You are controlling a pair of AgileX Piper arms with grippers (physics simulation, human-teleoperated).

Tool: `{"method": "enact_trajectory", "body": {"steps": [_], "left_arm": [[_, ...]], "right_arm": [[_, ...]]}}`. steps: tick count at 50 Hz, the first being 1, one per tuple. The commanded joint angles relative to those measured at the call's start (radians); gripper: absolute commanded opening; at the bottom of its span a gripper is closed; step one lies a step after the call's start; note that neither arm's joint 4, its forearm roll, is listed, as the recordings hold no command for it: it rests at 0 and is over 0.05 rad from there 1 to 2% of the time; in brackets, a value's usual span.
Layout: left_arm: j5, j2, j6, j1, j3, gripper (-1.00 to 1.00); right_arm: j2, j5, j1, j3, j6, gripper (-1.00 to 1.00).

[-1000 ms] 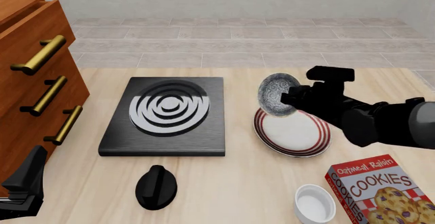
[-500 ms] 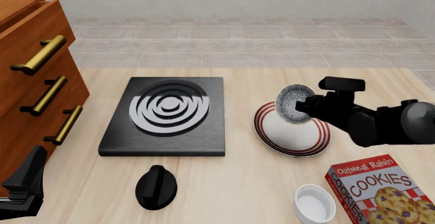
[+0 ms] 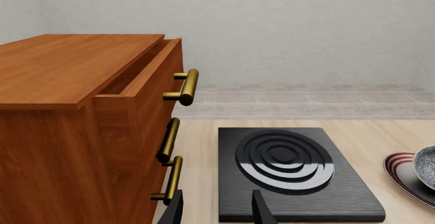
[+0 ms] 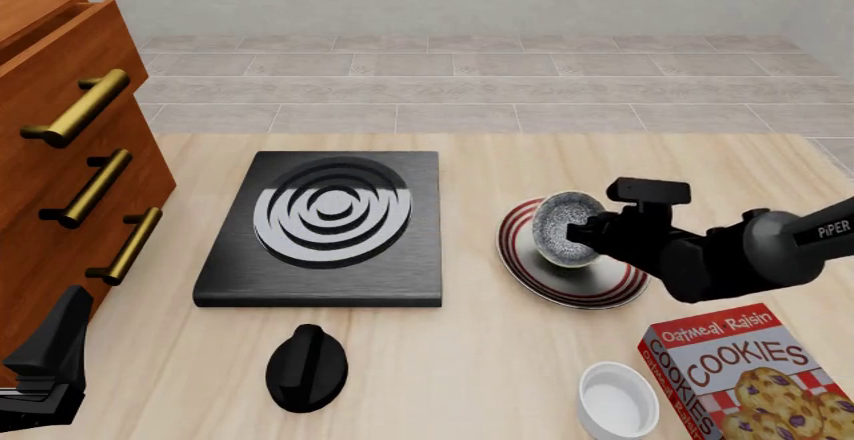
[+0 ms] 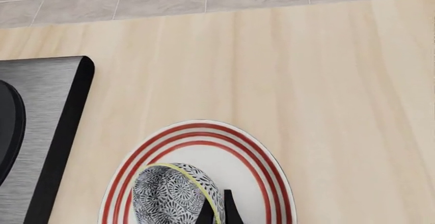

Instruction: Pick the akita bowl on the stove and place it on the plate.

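At far left on the bench (image 4: 467,360), the left end effector (image 3: 216,211) sits low beside the wooden drawer cabinet (image 4: 54,160), its two fingers spread with nothing between them, well apart from the action. Next comes the stove (image 4: 324,228), its burner rings bare. To the right lies the plate (image 4: 601,285), and over it the akita bowl (image 4: 566,228), tilted on its side with its mouth turned toward the stove and its lower edge at or just above the plate's surface; contact cannot be confirmed. The right end effector (image 5: 219,211) pinches the bowl's rim, one finger inside and one outside, reaching in from the right. The bowl lies directly at the fingertips, on the stove side of them, so the coming release appears to hinge on righting the bowl over the plate's centre. The right arm is plainly the nearer one.
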Motion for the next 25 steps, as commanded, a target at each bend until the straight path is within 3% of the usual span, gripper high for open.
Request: {"method": "enact_trajectory", "body": {"steps": [1, 13, 14, 25], "left_arm": [[0.0, 0.0, 0.0, 0.0, 0.0, 1.0], [0.0, 0.0, 0.0, 0.0, 0.0, 1.0], [0.0, 0.0, 0.0, 0.0, 0.0, 1.0], [0.0, 0.0, 0.0, 0.0, 0.0, 1.0]], "right_arm": [[0.055, -0.036, 0.023, 0.014, 0.027, -1.0], [0.057, -0.043, -0.005, 0.013, 0.027, -1.0], [0.054, -0.042, -0.007, 0.014, 0.026, 1.0], [-0.01, -0.02, -0.017, 0.023, 0.022, 1.0]]}}
